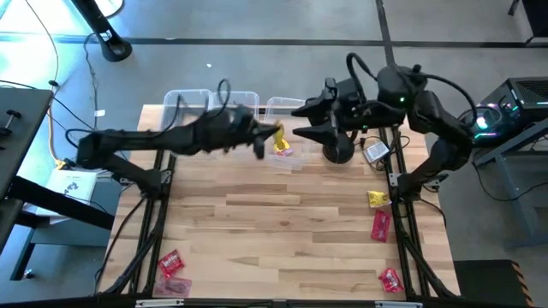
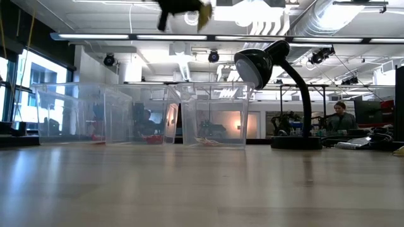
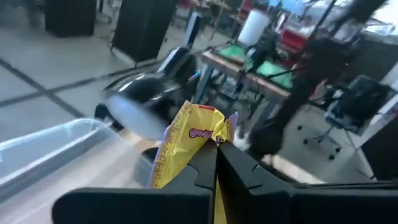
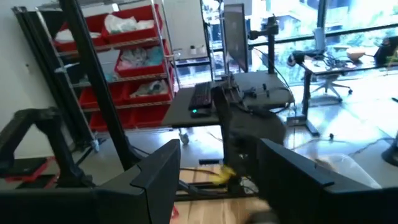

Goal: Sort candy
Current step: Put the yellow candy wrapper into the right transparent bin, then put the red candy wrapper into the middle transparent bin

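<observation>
My left gripper hangs high over the right-hand clear tub at the far edge, shut on a yellow candy packet. The low view shows gripper and packet well above that tub. Another yellow candy lies inside the tub. My right gripper is open, held in the air just right of the left one, beside the black desk lamp. Loose candies lie on the table: yellow, red, red, red, pink. My left gripper pinches the yellow packet between its two shut fingers, on one crimped end of the wrapper. The packet is lifted clear and the rest of it sticks out beyond the fingertips, slightly crumpled.
Two more clear tubs stand left of the right-hand one along the far edge. The lamp stands right of the tubs, its head leaning over them. Wide bare wood lies in the table's middle.
</observation>
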### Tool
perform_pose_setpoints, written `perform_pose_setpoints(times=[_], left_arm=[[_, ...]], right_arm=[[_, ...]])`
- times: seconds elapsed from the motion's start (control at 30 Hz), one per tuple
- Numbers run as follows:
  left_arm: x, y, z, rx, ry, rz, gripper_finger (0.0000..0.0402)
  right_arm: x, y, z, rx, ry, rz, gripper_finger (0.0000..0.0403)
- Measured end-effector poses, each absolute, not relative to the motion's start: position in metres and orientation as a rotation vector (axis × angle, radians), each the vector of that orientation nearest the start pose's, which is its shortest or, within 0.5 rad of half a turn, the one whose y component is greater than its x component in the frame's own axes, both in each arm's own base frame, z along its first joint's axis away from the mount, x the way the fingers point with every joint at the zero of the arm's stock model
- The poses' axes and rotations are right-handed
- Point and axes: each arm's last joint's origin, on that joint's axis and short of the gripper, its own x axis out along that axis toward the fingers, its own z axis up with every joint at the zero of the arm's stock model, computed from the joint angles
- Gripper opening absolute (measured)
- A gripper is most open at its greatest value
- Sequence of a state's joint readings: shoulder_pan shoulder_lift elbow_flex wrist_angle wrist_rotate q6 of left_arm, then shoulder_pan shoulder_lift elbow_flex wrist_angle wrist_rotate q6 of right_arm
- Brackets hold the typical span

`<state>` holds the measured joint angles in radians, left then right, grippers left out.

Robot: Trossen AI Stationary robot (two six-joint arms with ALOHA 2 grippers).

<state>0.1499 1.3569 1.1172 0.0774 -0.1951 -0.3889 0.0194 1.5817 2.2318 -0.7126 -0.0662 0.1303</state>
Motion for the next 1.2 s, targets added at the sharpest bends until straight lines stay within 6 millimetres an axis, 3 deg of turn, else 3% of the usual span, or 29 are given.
perform_pose_setpoints(times=[0.17, 0.33, 0.53, 0.73, 0.83, 0.93, 1.1, 1.2], left_arm=[[0.325, 0.094, 0.306, -0.376, 0.235, 0.413, 0.0001], [0.342, 0.109, 0.282, -0.303, 0.278, 0.398, 0.0033], [0.34, 0.109, 0.283, -0.3, 0.282, 0.375, 0.0126], [0.314, 0.1, 0.312, -0.296, 0.285, 0.358, 0.0205], [0.29, 0.082, 0.331, -0.4, 0.328, 0.231, 0.0224], [0.258, 0.049, 0.344, -0.457, 0.454, 0.073, 0.0228], [0.208, -0.022, 0.334, -0.444, 0.822, 0.058, 0.0221], [0.19, -0.062, 0.324, -0.451, 0.993, 0.052, 0.0219]], right_arm=[[0.277, 0.019, 0.557, 0.127, 0.074, 0.054, 0.0209], [0.277, 0.026, 0.556, 0.113, 0.075, 0.043, 0.0209], [0.277, 0.03, 0.556, 0.112, 0.08, 0.049, 0.0209], [0.276, 0.03, 0.551, 0.093, 0.125, 0.047, 0.0209], [0.276, 0.03, 0.549, 0.091, 0.153, 0.045, 0.0209], [0.276, 0.03, 0.545, 0.087, 0.187, 0.044, 0.0209], [0.275, 0.028, 0.541, 0.083, 0.237, 0.035, 0.0209], [0.274, 0.025, 0.538, 0.082, 0.263, 0.023, 0.0209]])
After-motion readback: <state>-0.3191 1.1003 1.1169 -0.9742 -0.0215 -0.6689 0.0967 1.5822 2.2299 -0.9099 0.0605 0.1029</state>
